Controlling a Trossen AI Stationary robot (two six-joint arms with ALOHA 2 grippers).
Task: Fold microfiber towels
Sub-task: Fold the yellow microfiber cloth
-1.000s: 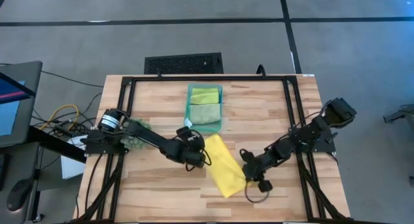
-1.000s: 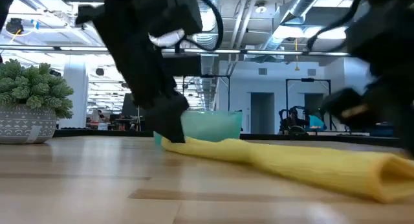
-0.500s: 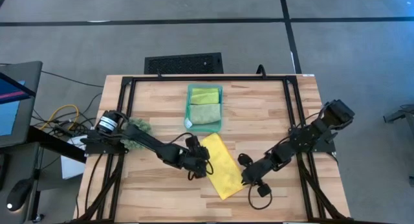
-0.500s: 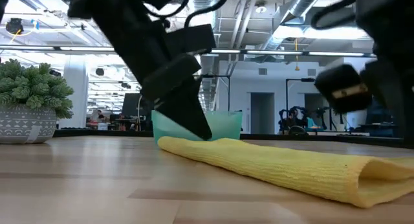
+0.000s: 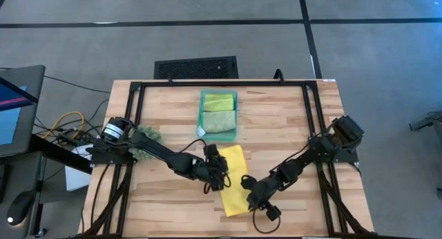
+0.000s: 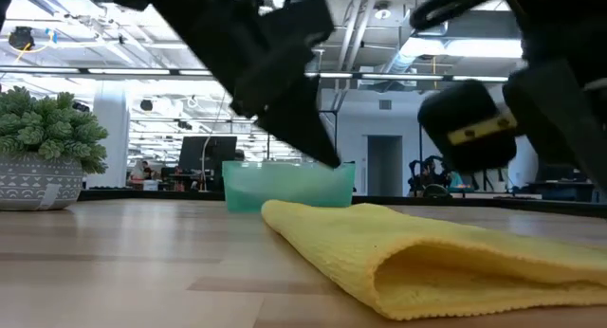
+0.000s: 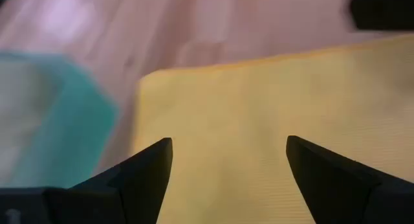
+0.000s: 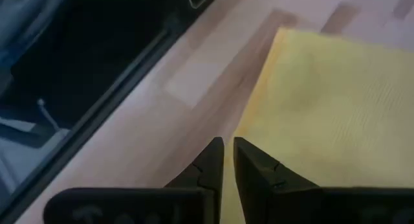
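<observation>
Guessing the soft yellow microfiber towel [image 5: 232, 178], lying folded mid-table, stays folded since the left claw [image 5: 219, 171] hangs spread and the right claw [image 5: 253, 195], nearly pinched together, grips nothing.

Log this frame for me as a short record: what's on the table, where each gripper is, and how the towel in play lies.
surface: wooden table
towel in play: yellow towel, lying folded on the table, fold rounded toward the low camera
tray: teal tray at the table's back, beyond the yellow towel
tray contents: lime green towel and pale sage green towel, both folded
left gripper: open, above the yellow towel's left edge
right gripper: fingers nearly together, at the towel's right edge
other: dark-green fuzzy clump by the left arm's base
</observation>
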